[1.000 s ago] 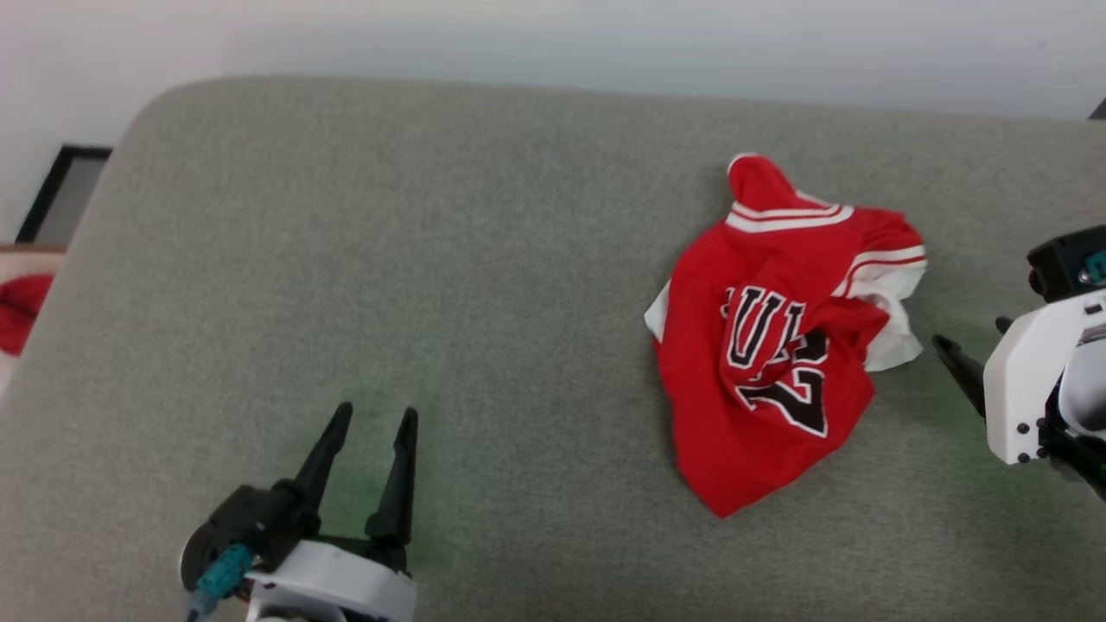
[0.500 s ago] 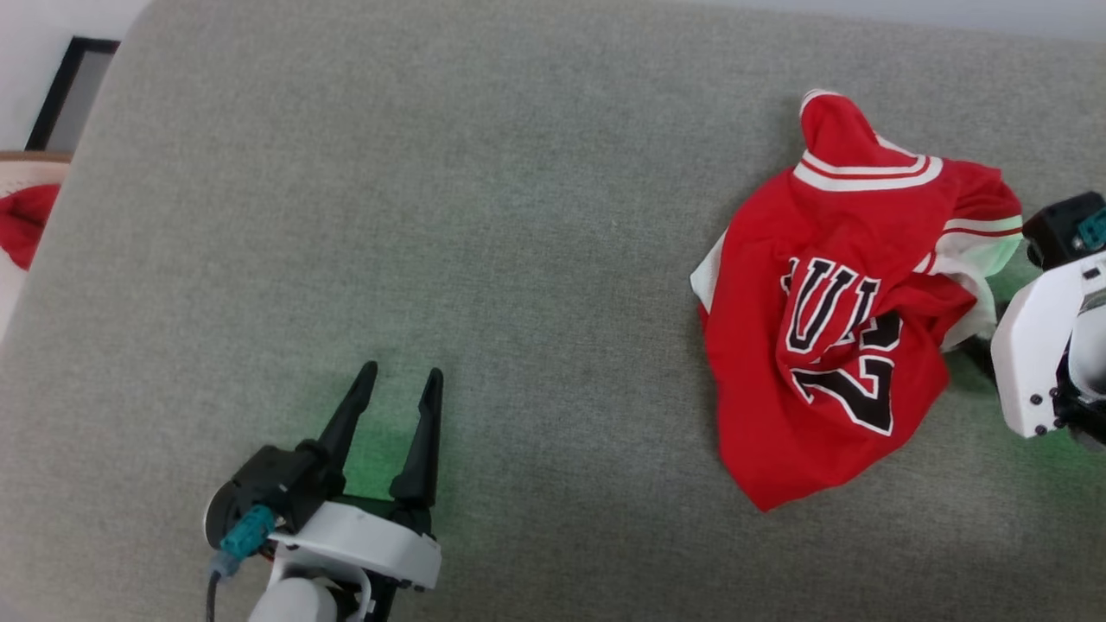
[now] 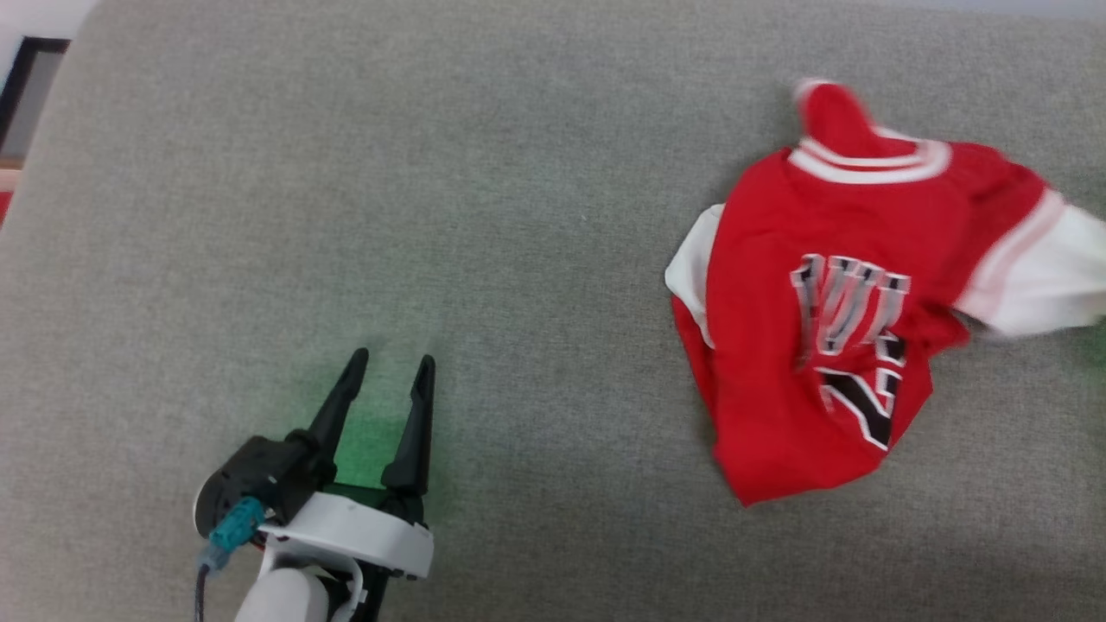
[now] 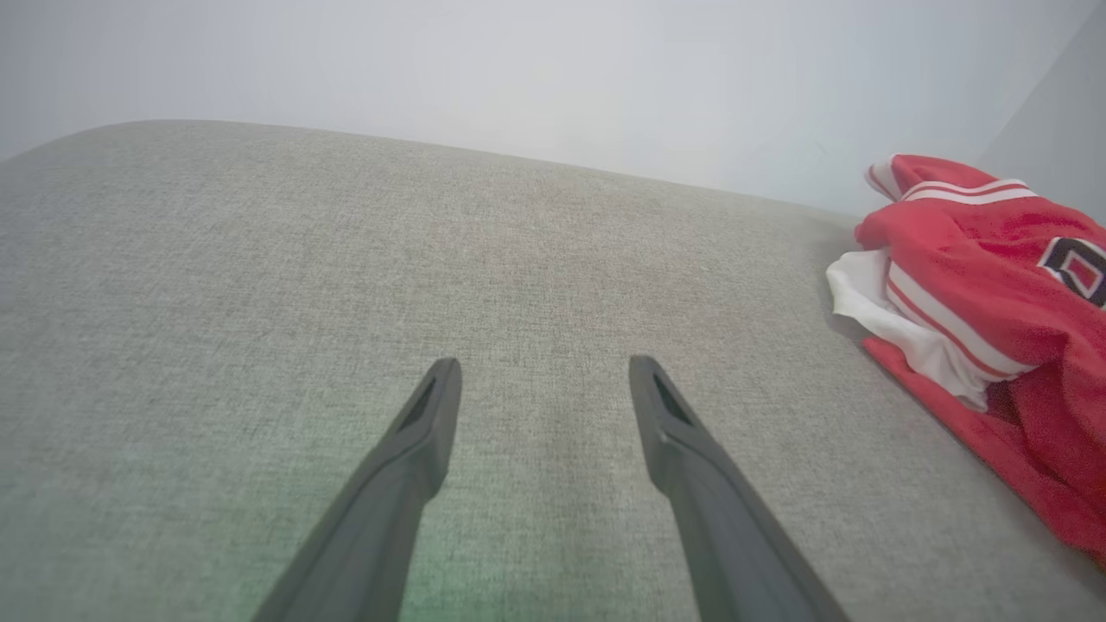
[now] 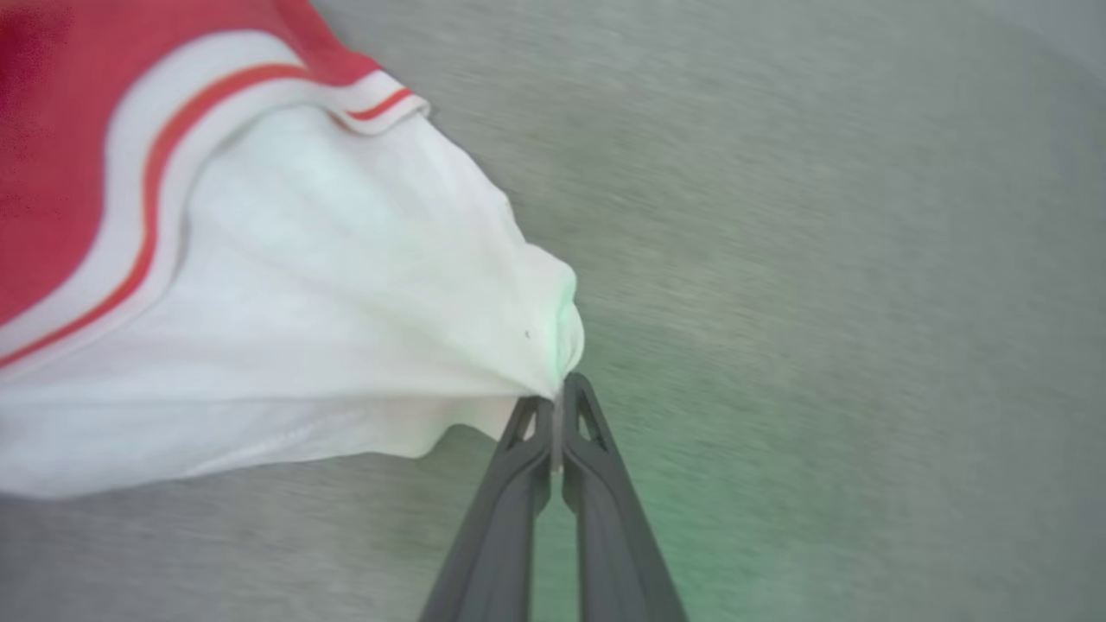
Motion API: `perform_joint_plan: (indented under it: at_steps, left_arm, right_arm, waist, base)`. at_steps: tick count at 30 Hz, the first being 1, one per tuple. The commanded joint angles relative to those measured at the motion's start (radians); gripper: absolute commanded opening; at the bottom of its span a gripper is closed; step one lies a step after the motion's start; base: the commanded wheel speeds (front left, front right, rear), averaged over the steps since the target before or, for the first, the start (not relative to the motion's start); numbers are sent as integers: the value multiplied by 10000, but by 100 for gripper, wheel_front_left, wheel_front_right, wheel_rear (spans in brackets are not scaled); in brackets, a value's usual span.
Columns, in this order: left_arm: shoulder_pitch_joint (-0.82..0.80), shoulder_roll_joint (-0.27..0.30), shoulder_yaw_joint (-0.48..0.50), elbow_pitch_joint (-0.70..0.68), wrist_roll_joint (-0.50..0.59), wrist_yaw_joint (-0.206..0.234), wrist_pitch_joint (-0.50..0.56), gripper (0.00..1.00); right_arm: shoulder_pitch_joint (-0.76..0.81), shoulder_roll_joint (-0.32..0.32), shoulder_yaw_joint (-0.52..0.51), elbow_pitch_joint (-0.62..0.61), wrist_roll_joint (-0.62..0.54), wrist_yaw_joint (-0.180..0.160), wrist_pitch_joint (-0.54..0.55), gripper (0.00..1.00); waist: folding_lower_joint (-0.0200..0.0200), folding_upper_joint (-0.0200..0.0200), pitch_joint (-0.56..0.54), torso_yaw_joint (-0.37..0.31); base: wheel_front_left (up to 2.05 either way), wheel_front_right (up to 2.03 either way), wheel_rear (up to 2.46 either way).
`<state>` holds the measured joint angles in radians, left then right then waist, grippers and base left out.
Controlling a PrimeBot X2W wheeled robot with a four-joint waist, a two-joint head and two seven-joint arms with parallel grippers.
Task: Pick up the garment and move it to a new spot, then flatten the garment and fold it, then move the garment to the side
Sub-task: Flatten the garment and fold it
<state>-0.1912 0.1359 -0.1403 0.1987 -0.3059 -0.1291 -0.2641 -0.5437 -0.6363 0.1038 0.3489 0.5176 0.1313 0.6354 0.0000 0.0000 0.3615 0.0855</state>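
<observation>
And the right gripper [image 5: 556, 399] is pinched tight on the tip of the white sleeve [image 5: 328, 294], the cloth gathered into pleats that fan out from the closed tips. That's the grab made!

The garment [image 3: 804, 345] lies crumpled at the right of the grey surface [image 3: 346, 173]. Its chest letters are up and creased, the red body is bunched in a heap, and that one sleeve is drawn out taut toward the right edge of the head view. Most of it looks to rest on the surface, so I'd call the pick-up only just begun: gripped, but not lifted clear as far as I can tell. The cloth is smeared in the head view and the right wrist view, which hints at motion.

Over on the other side, the left gripper [image 3: 392, 358] sits with its fingers spread wide and nothing between them. It's low over bare grey fabric and well apart from the garment.

So the score: hold secured, first step under way. By my reading everything else is ahead: carrying the garment to a new spot, spreading it flat, folding it, moving it aside. One pinch on a sleeve end will likely drag the shirt in a string, so the flattening will probably want that idle left gripper too
</observation>
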Motion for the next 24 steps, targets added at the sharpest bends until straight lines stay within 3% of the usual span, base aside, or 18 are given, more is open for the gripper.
perform_joint_plan:
  at_steps: [1,6,13,15,20,24]
  left_arm:
    - [-102,50,5,-47,19,-21,-3,100]
    - [-151,175,-29,-85,-16,-21,-3,100]
    - [-601,575,-394,39,-175,-21,-3,100]
    - [-855,767,-649,89,-353,-21,-3,100]
    - [-2035,1630,-1927,585,-1020,-21,87,100]
    - [-3456,2429,-3207,1051,-1889,-7,1320,100]
  right_arm:
    - [167,-128,-249,57,-179,-11,-98,0]
    - [684,-312,-1748,445,-844,-10,-525,0]
    - [865,437,-2700,889,-1794,-10,-1158,0]
    - [841,727,-2827,896,-1834,-10,-1564,100]
    - [1442,1288,-3139,428,-1966,-10,-2698,100]
    - [2192,1841,-3009,-880,-1648,-10,-3701,100]
  waist:
    - [0,0,45,-42]
    - [0,0,140,-153]
    - [0,0,29,-379]
    - [0,0,-96,-457]
    - [0,0,-480,-713]
    - [0,0,-712,-1100]
  base:
    - [0,0,0]
    - [0,0,0]
    - [0,0,0]
    - [0,0,0]
    - [0,0,0]
    - [0,0,0]
